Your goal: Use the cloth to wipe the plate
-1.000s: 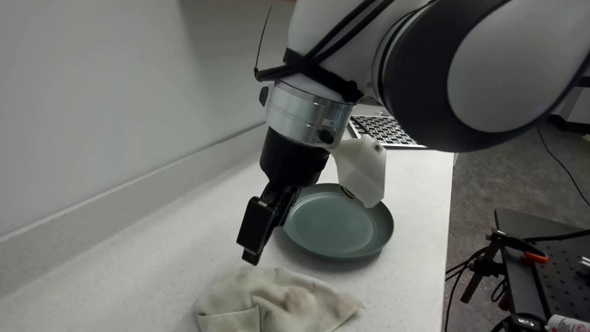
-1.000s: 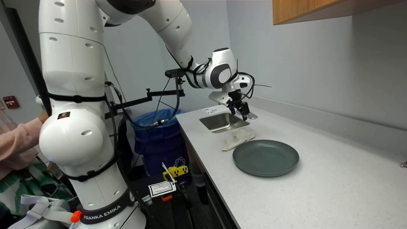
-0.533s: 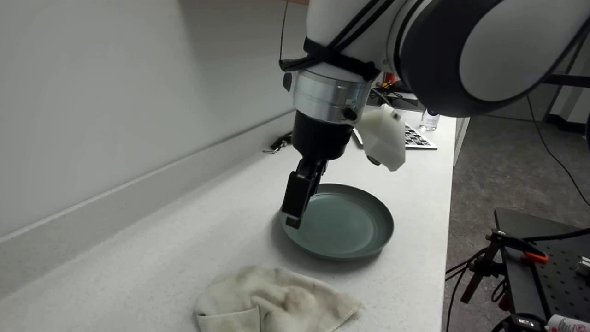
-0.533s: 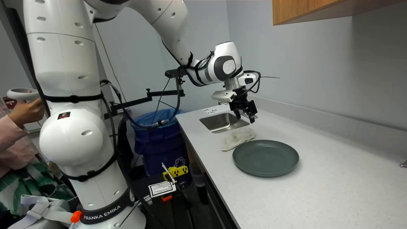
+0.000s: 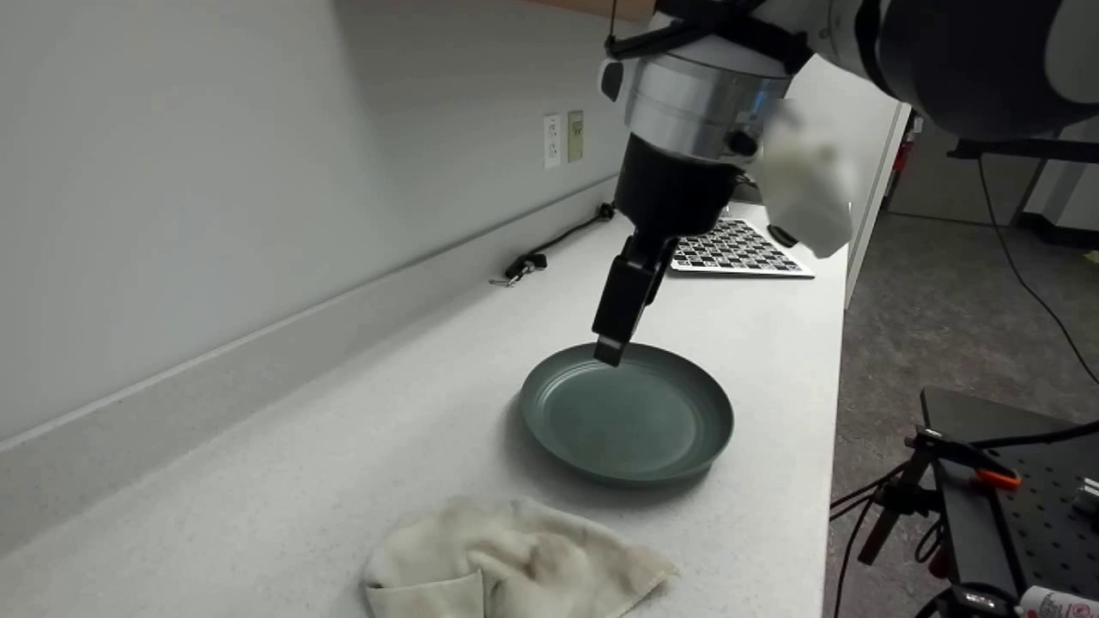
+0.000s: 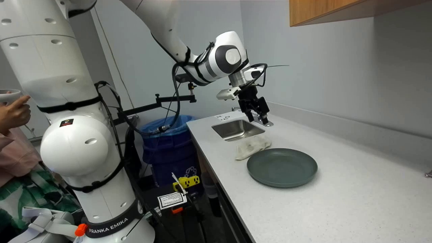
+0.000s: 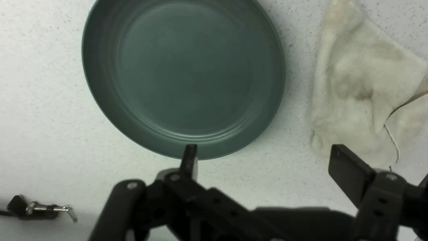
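The green plate lies flat on the white counter and shows in both exterior views (image 5: pixel 631 421) (image 6: pixel 282 168) and in the wrist view (image 7: pixel 187 70). The crumpled beige cloth lies on the counter beside the plate, apart from it, in both exterior views (image 5: pixel 515 558) (image 6: pixel 253 147) and at the right of the wrist view (image 7: pixel 361 83). My gripper (image 7: pixel 264 149) is open, with nothing between its fingers. It hangs in the air above the counter in both exterior views (image 5: pixel 611 348) (image 6: pixel 258 118), touching neither plate nor cloth.
A sink (image 6: pixel 236 130) is set into the counter beyond the cloth. A wall runs along the counter, with a cable end (image 5: pixel 525 264) lying near it. A checkered board (image 5: pixel 738 249) lies farther along. A wooden cabinet (image 6: pixel 324 11) hangs above.
My gripper has risen and moved away from above the cloth, past the plate's near side toward its far edge in an exterior view. It stays open. Plate and cloth have not moved.
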Available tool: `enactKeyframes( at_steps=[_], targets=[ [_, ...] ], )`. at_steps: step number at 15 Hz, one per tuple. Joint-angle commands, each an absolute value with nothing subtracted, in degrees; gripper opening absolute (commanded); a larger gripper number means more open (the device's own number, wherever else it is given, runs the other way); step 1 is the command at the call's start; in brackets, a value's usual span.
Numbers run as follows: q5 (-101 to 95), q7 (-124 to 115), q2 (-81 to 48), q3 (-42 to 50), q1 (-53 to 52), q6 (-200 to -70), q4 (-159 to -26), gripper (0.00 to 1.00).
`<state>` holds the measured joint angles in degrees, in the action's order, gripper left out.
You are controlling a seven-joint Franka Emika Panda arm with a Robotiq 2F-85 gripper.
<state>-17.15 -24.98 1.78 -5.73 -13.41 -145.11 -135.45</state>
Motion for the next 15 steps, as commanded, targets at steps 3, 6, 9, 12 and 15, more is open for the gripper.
enactKeyframes(
  at_steps=[3, 6, 9, 12, 15],
  targets=[
    [-17.4, -27.6, 5.5, -8.7, -10.6, -145.1, -138.2, 1.0],
    [-17.7, -29.2, 7.6, -9.5, -10.1, -145.1, -140.2, 1.0],
    [-17.6, -29.3, 7.9, -9.6, -10.0, -145.1, -140.5, 1.0],
    [-17.6, -29.3, 8.0, -9.6, -10.0, -145.1, -140.6, 1.0],
    [-17.6, -29.3, 8.0, -9.6, -10.0, -145.1, -140.6, 1.0]
  ],
)
